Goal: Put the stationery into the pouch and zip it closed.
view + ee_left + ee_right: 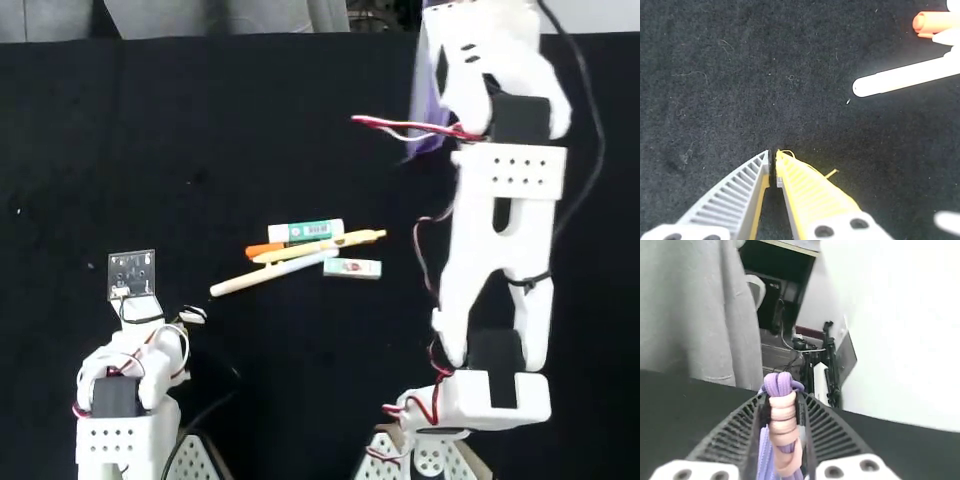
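Purple pouch up high, its cord pinched in the raised right gripper, left gripper pressed together near the white pen.

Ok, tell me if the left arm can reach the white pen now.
Probably yes: the white pen lies on bare cloth beyond the shut left gripper, nothing between; the jaws must open first.

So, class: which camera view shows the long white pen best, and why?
The high view: the white pen lies whole, end to end, on the table. The left wrist view catches one rounded end. The right wrist view faces the room behind.
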